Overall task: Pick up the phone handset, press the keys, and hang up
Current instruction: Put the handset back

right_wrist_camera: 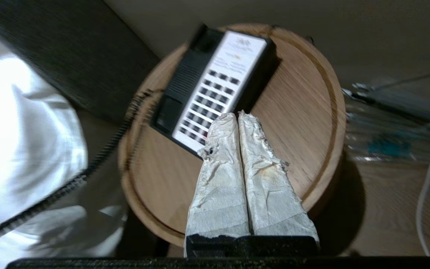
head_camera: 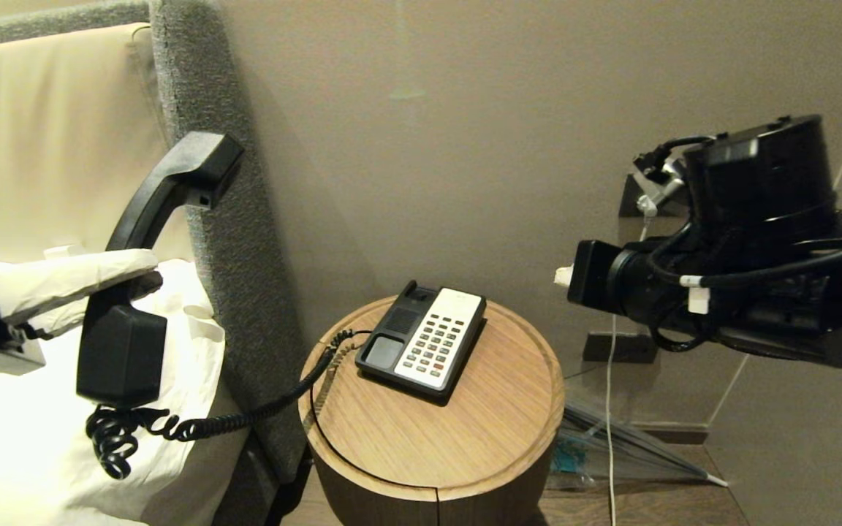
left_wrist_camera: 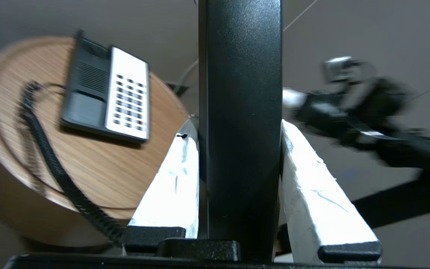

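The left claw (head_camera: 110, 274) is clenching the handset (head_camera: 145, 219) aloft over the bed (head_camera: 33, 438), lifting done. The right claw (right_wrist_camera: 237, 117), fingers pressed together, is hovering to the right of the phone, pressing and hanging up seemingly pending. Beyond, the round table (head_camera: 465, 431) is offering bare room around the phone (head_camera: 399, 321).

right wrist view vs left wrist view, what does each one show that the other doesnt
Only the right wrist view shows the right gripper up close, its fingers shut with nothing between them, above the round table, plus white bedding. Only the left wrist view shows the left gripper clamped on the black handset. Both show the phone base, its keys and the coiled cord.
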